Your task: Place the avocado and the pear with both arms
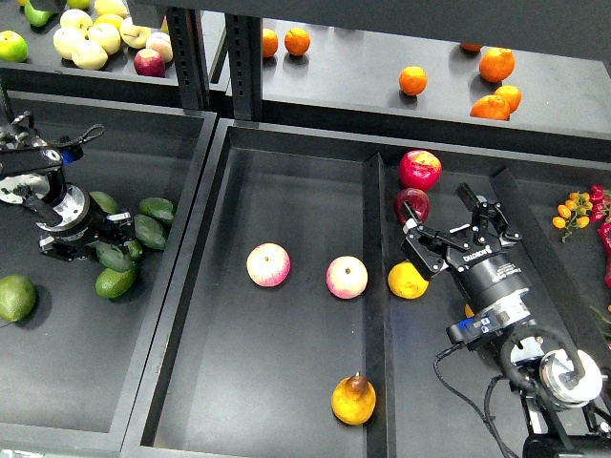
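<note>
My left gripper (pixel 95 250) is over the left bin, shut on the dark green avocado (pixel 115 259), which it holds low among other green fruit. The golden yellow-orange pear (pixel 353 400) with its brown stem patch lies at the front of the middle bin, far from both grippers. My right gripper (pixel 435 214) is open and empty over the right bin, beside a dark red apple (pixel 411 203) and above a yellow-orange fruit (pixel 408 281).
Several loose green avocados (pixel 151 219) and a paler green fruit (pixel 16 298) lie in the left bin. Two pink-and-yellow apples (pixel 268 264) (pixel 347 277) sit mid middle bin. A red apple (pixel 419 169) is in the right bin. Bin dividers (pixel 374 286) stand between compartments.
</note>
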`<state>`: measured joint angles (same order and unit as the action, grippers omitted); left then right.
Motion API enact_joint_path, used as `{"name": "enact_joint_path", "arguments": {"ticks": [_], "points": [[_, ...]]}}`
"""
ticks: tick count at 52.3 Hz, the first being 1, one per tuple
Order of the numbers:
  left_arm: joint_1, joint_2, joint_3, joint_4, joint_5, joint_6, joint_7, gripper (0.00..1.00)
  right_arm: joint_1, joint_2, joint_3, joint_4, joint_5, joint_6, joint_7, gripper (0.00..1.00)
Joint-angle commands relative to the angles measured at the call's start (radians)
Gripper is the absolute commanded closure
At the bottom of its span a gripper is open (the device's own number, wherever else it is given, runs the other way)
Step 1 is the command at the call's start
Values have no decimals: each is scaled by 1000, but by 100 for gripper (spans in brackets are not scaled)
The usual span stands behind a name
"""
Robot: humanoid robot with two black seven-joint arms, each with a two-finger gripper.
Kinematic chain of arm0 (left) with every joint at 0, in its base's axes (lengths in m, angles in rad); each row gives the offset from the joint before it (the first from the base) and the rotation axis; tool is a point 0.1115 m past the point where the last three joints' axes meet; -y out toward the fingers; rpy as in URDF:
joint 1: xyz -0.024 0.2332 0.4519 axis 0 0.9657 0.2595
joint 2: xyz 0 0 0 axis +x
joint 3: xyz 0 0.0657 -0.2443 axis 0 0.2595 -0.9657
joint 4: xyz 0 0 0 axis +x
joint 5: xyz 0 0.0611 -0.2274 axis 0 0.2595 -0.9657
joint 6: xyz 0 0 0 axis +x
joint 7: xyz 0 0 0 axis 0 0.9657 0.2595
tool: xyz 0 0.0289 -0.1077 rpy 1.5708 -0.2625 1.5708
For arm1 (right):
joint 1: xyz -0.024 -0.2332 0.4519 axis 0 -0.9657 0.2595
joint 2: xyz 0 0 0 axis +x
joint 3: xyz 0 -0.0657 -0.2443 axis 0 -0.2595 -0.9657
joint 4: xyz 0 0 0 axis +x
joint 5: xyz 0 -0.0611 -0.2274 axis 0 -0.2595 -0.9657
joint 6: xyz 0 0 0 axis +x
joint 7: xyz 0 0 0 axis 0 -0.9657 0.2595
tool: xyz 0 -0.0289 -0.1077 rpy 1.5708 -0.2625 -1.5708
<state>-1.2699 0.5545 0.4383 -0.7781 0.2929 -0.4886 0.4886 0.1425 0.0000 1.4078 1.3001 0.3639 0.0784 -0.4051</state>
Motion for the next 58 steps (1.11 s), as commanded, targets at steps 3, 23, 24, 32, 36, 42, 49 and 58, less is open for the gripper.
{"name": "enact_joint_path", "arguments": {"ticks": [3,23,24,32,36,42,49,58], "points": [[50,-18,-23,43,9,0,0,76,0,0,-1,4,1,0,0,0],[113,-119,-70,158,43,0,0,65,-1,0,-1,4,1,0,-1,0],[113,-122,-70,161,45,0,0,64,-1,0,-1,4,1,0,-1,0],[113,-143,-70,194,75,0,0,53,-4,0,-1,4,1,0,-1,0],[112,-148,-72,195,91,0,0,48,-4,0,-1,4,1,0,-3,0],[112,-153,-70,197,98,0,0,40,-4,0,-3,4,1,3,-3,0],[110,-154,-72,197,109,0,0,30,-8,0,-3,4,1,4,-3,0],[96,-163,-98,195,112,0,0,22,-15,0,-4,4,1,6,-6,0]]}}
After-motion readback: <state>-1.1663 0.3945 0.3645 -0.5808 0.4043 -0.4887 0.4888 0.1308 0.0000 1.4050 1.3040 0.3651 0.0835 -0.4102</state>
